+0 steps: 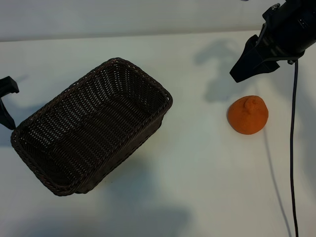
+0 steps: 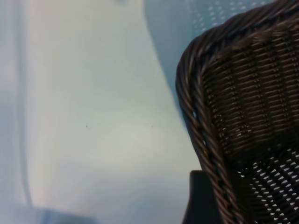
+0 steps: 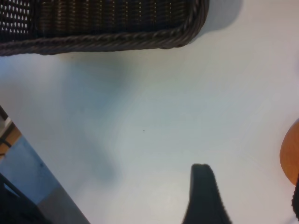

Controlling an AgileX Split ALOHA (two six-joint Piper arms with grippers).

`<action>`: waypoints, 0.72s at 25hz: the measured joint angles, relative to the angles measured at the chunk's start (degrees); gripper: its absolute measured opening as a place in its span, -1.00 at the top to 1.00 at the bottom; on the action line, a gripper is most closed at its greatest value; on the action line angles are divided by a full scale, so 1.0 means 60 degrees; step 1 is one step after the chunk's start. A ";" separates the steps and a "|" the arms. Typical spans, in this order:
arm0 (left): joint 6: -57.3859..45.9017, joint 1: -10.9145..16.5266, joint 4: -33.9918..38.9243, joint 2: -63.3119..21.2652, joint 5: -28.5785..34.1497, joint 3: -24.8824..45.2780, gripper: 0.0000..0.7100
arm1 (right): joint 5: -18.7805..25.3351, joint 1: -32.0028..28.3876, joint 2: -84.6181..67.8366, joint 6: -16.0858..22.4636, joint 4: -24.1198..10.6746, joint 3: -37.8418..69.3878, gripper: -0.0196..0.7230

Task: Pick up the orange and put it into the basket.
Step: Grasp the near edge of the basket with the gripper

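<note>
The orange (image 1: 248,115), bumpy with a knobbly top, lies on the white table at the right, clear of the basket. My right gripper (image 1: 245,65) hovers just behind and above it, open and holding nothing. In the right wrist view the orange (image 3: 291,154) shows only at the picture's edge, beside one dark finger (image 3: 203,196). The dark brown wicker basket (image 1: 148,81) sits slantwise at centre left with nothing in it. My left gripper (image 1: 7,103) stands open at the table's left edge, close to the basket's near-left corner. One of its fingers (image 2: 200,200) shows beside the braided rim (image 2: 189,93).
A black cable (image 1: 292,148) hangs from the right arm and runs down the right side of the table, past the orange. Bare white tabletop (image 1: 197,163) lies between the basket and the orange. The table's edge (image 3: 42,163) shows in the right wrist view.
</note>
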 joint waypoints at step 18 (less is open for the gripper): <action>-0.1013 0.0000 0.0576 0.0000 -0.1653 0.1767 -0.48 | 0.0000 0.0000 0.0000 0.0000 -0.0010 0.0000 -0.25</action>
